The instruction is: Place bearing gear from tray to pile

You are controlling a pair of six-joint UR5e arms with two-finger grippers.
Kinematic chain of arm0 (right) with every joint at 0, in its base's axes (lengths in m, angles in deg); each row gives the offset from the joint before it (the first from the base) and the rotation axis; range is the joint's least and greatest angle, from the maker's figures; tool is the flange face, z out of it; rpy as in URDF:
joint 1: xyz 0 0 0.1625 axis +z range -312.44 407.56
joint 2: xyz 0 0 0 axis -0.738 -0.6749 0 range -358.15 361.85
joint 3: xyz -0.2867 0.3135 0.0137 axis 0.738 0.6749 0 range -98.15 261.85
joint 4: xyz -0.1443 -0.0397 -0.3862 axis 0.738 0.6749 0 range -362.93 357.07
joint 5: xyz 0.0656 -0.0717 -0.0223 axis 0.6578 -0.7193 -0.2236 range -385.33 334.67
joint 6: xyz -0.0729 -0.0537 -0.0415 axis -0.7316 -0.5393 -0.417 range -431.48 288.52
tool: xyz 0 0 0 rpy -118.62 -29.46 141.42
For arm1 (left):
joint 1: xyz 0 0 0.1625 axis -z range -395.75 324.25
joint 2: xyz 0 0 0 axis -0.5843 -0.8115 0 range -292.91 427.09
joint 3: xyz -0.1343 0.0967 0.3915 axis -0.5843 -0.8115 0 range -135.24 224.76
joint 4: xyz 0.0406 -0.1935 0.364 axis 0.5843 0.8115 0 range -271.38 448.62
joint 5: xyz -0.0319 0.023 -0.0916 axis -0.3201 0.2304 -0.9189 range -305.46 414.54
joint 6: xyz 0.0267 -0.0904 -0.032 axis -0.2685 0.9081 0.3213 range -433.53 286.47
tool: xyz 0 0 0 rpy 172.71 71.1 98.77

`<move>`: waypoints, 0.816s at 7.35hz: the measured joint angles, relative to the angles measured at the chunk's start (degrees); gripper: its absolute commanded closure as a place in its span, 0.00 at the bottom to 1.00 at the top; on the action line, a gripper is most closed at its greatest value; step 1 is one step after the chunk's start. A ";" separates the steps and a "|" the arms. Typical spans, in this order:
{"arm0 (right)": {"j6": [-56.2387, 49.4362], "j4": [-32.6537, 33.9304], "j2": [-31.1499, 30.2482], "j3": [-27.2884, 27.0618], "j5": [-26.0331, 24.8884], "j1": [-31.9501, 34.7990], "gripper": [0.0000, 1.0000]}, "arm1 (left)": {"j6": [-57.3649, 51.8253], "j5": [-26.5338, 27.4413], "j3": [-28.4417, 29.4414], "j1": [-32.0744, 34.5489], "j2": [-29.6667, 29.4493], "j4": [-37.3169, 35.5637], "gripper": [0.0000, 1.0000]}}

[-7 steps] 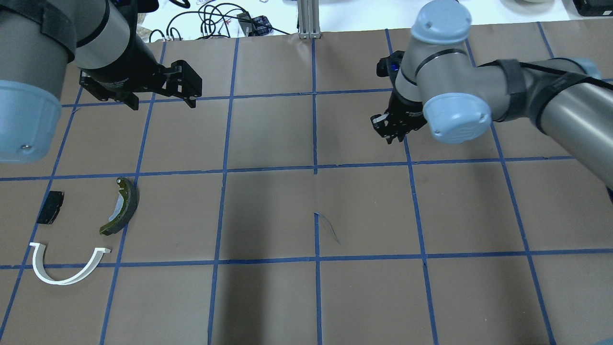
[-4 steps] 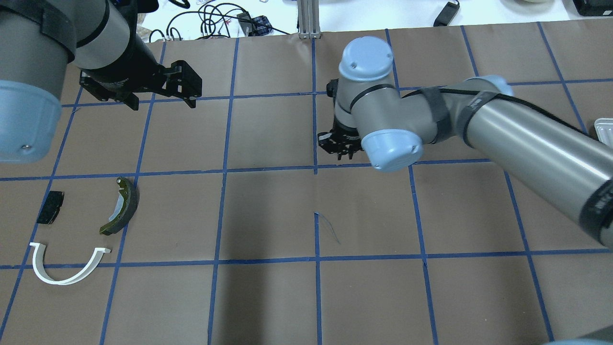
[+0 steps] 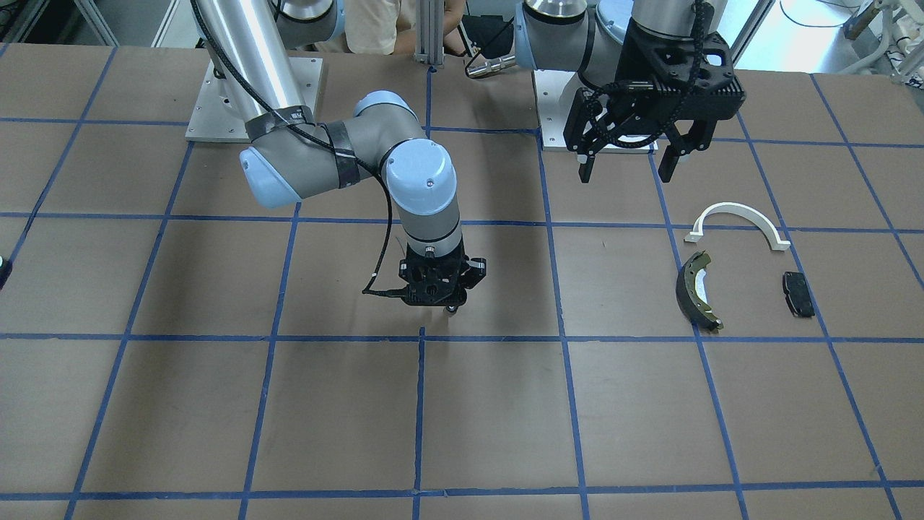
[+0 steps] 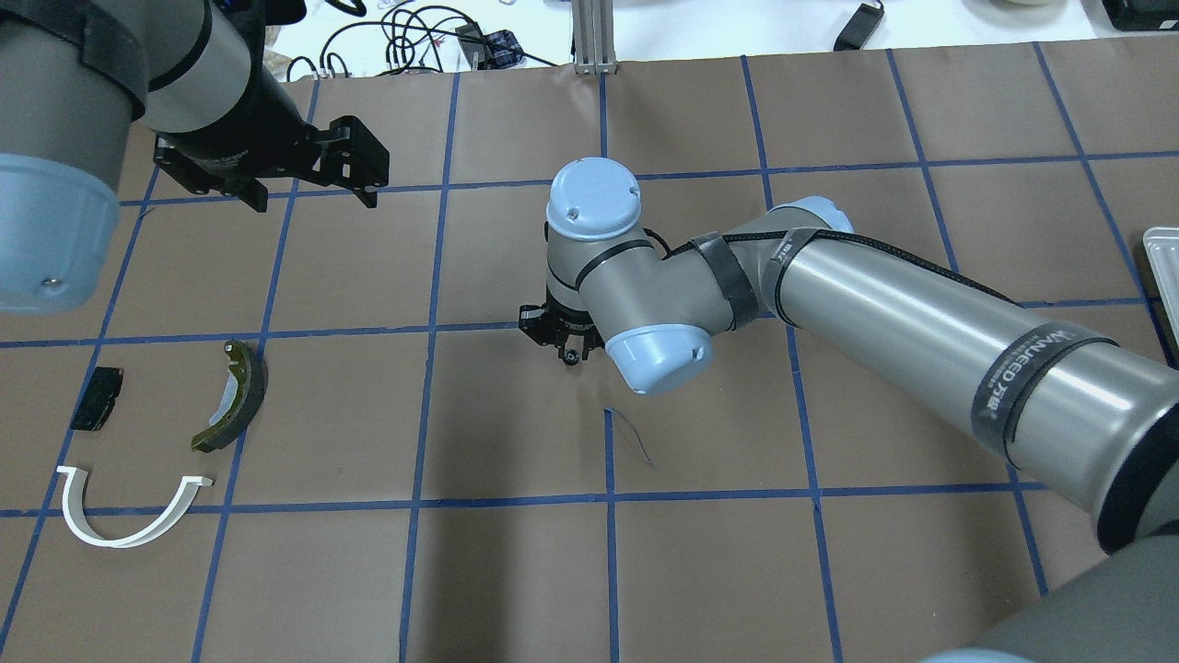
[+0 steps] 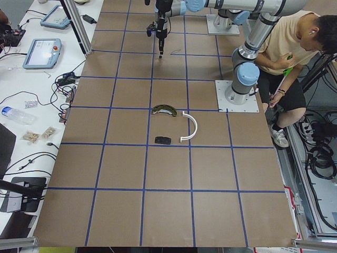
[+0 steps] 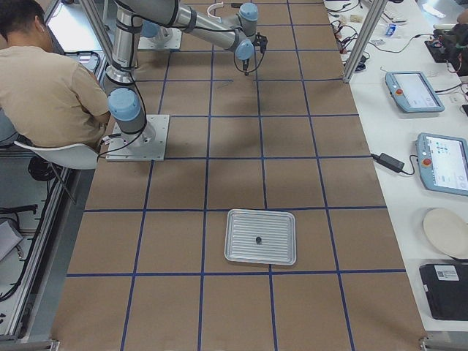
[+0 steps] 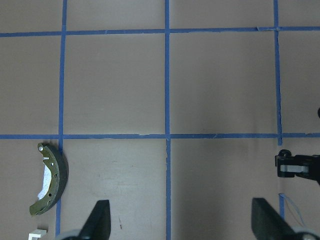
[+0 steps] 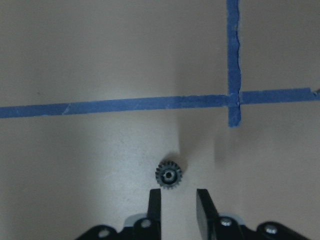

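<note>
Right tool (image 8: pixel 177 205): fingers slightly parted, nothing between them.
Bearing gear (image 8: pixel 169 175): seemingly flat on the tabletop (image 8: pixel 75 50), just beyond the right tool's tips, outside their gap.
Left tool (image 3: pixel 626 173): spread wide, empty, raised.
Pile: brake shoe (image 3: pixel 686 289), white bracket (image 3: pixel 733 208), black pad (image 3: pixel 798 294), well apart from the gear.

A man (image 6: pixel 44 88) in a tan shirt sits beside the blue-taped brown table (image 4: pixel 516 571), cables (image 4: pixel 402 41) lying beyond its far edge.

Tray (image 4: pixel 1162 267) mostly beyond the overhead view's right edge.
</note>
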 measured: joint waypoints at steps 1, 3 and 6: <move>-1.65 -0.04 -0.20 0.32 -1.33 -0.49 0.00 | 0.00 0.00 -0.02 0.00 0.00 0.00 0.00; -9.89 -3.52 -3.18 0.75 -4.34 -6.02 0.00 | 0.00 0.00 -0.03 0.00 0.00 0.00 0.00; -26.34 -14.62 -11.73 0.36 -6.46 -24.24 0.00 | 1.10 -0.41 -0.05 0.36 -1.24 -0.17 0.00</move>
